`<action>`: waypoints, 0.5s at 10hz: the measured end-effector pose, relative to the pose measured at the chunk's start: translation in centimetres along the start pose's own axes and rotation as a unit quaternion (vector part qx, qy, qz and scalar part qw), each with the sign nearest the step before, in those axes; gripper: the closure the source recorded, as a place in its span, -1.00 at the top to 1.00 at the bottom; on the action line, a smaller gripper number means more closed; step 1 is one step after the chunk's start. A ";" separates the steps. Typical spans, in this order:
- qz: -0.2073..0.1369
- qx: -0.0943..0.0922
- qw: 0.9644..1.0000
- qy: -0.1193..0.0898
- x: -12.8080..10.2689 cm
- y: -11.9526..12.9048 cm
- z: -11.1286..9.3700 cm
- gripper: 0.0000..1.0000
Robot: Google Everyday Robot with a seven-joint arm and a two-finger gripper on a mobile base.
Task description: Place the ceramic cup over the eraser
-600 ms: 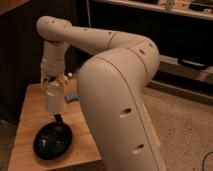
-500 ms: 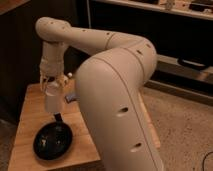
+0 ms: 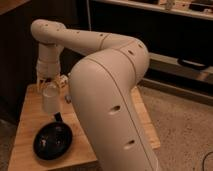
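The whitish ceramic cup [image 3: 50, 96] hangs upright under my gripper [image 3: 49, 83], held above the wooden table [image 3: 26, 125], just beyond the black pan. The gripper is at the end of the arm that reaches down at the left, and it is shut on the cup's top. The eraser only partly shows, between the cup and the arm.
A black round pan [image 3: 53, 140] lies on the table's front left, its handle pointing toward the cup. My large white arm [image 3: 110, 100] covers the table's right half. Dark shelving [image 3: 165, 40] stands behind, and speckled floor [image 3: 185, 130] lies to the right.
The cup and gripper have shifted very slightly; otherwise the scene looks the same.
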 end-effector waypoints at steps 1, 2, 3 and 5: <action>-0.003 -0.003 1.000 -0.001 -0.1 -0.1 0.2 -1.00; -0.005 -0.008 1.000 -0.004 -0.2 -0.1 0.5 -1.00; -0.006 -0.011 1.000 -0.006 -0.3 -0.1 0.7 -1.00; -0.006 -0.014 1.000 -0.011 -0.1 -0.1 1.2 -1.00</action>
